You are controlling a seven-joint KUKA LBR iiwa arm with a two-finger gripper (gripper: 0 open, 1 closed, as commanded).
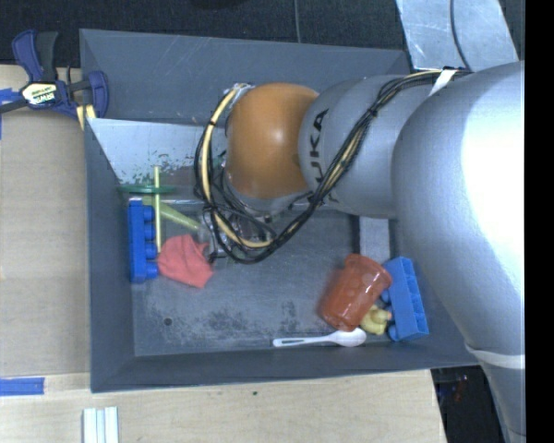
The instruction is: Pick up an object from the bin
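Note:
My gripper (210, 240) is low in the left half of the bin, mostly hidden under the arm's wrist and cables. Its dark tip sits just right of and above a crumpled red lump (184, 262), close to it or touching; I cannot tell which. A long blue studded brick (143, 242) lies upright along the left wall, just left of the red lump. A yellow-green stick frame (159, 197) lies across the brick's top end and runs under the gripper.
At the bin's right front lies an orange translucent cup (354, 291) on its side, against a blue brick (407, 300), with a small yellow thing (379, 321) between them. A white spoon (325, 340) rests along the front wall. The arm covers the bin's right back.

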